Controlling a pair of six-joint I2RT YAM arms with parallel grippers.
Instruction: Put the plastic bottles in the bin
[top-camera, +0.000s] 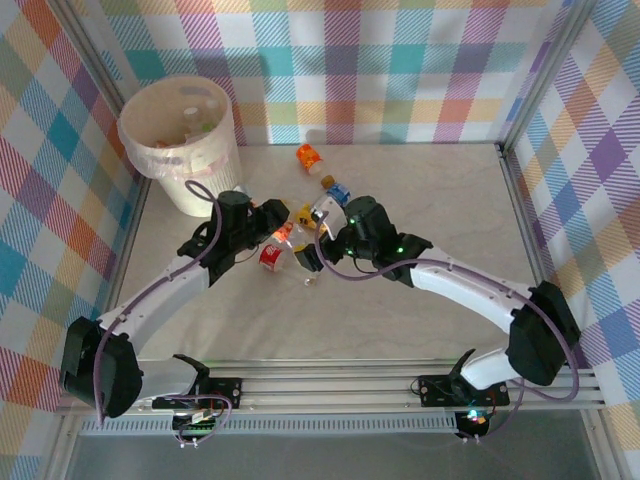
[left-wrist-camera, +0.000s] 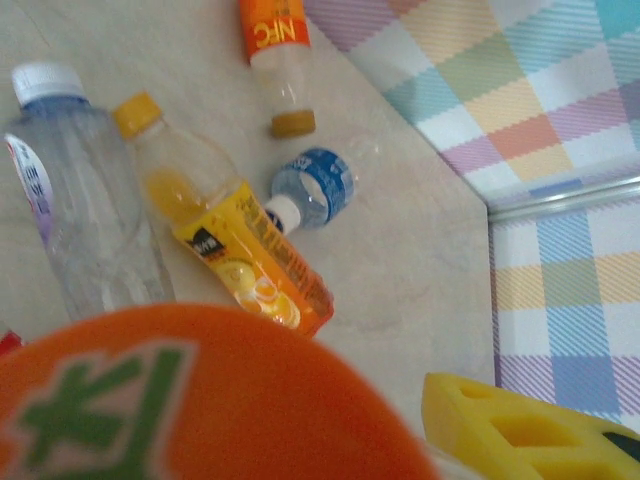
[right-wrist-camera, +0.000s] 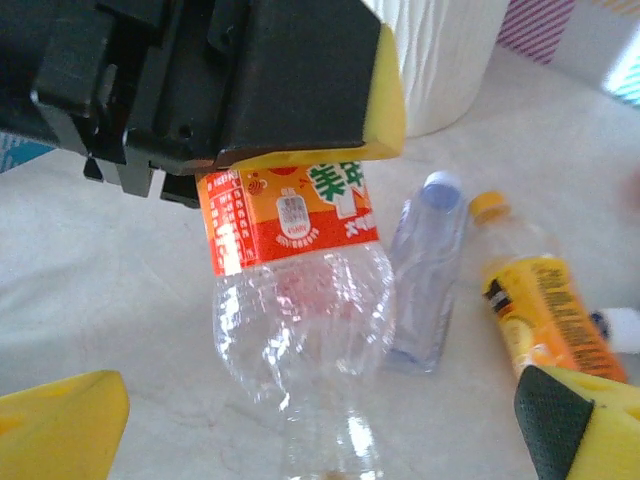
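My left gripper (top-camera: 273, 233) is shut on a clear plastic bottle with an orange-and-red label (right-wrist-camera: 300, 290), held well above the table. Its black jaw with a yellow pad (right-wrist-camera: 385, 95) clamps the label. The same orange label (left-wrist-camera: 200, 400) looms large beside my left yellow finger (left-wrist-camera: 520, 430). My right gripper (right-wrist-camera: 320, 440) is open, its yellow fingers (right-wrist-camera: 60, 425) wide on either side of this bottle's clear end, not touching it. More bottles lie on the table: a clear white-capped one (left-wrist-camera: 80, 200), a yellow one (left-wrist-camera: 235, 245), a blue-labelled one (left-wrist-camera: 315, 188) and an orange one (left-wrist-camera: 275, 50). The cream bin (top-camera: 180, 140) stands at the far left.
The bin holds several bottles inside its liner. Checked walls close the table at the back and both sides, with a metal corner post (top-camera: 525, 110) at the right. The loose bottles cluster mid-table just beyond both grippers. The bin's ribbed wall (right-wrist-camera: 440, 60) rises close behind the held bottle.
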